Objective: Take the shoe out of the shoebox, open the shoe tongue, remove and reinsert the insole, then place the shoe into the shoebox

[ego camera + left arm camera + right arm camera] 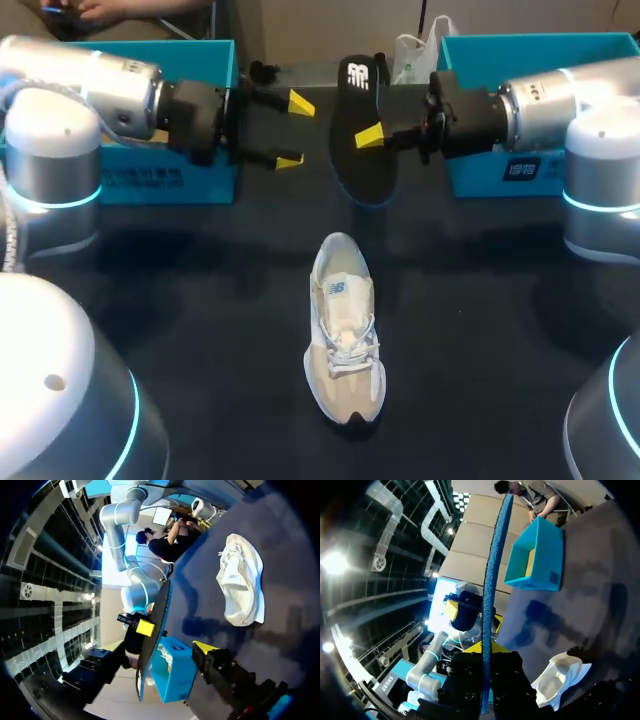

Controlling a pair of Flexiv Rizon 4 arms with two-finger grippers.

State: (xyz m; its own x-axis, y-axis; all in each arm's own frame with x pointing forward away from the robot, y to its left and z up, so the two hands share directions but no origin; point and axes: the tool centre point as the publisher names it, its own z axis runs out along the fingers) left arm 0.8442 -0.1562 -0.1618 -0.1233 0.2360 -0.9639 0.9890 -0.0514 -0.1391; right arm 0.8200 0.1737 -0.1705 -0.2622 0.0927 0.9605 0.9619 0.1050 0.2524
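- Two arms come in over the dark table (480, 330), one from each side; their grippers face each other at the far end, between two blue shoeboxes.
- Left gripper (295, 132): released. Its two yellow-tipped fingers stand spread apart with nothing between them. It hangs just beside the insole without touching it.
- Right gripper (372, 137): clenched on the insole (360, 170). In the right wrist view the insole (495, 580) runs edge-on between the fingers, which press it from both sides.
- Insole: black, with a blue edge. The right gripper grasps it near mid-length, and its broad face is turned toward the head camera.
- Shoe (345, 340): pale beige and white, laced. It stands on its sole near the middle of the table, outside both boxes, heel toward the boxes and toe toward the robot. It is well apart from both grippers.
- Left shoebox (170, 178): behind the left gripper at the far left edge.
- Right shoebox (500, 170): behind the right arm at the far right edge.
- Left wrist view: the shoe (240, 580) lies ahead of the gripper, and the insole (152, 640) stands edge-on beside it.
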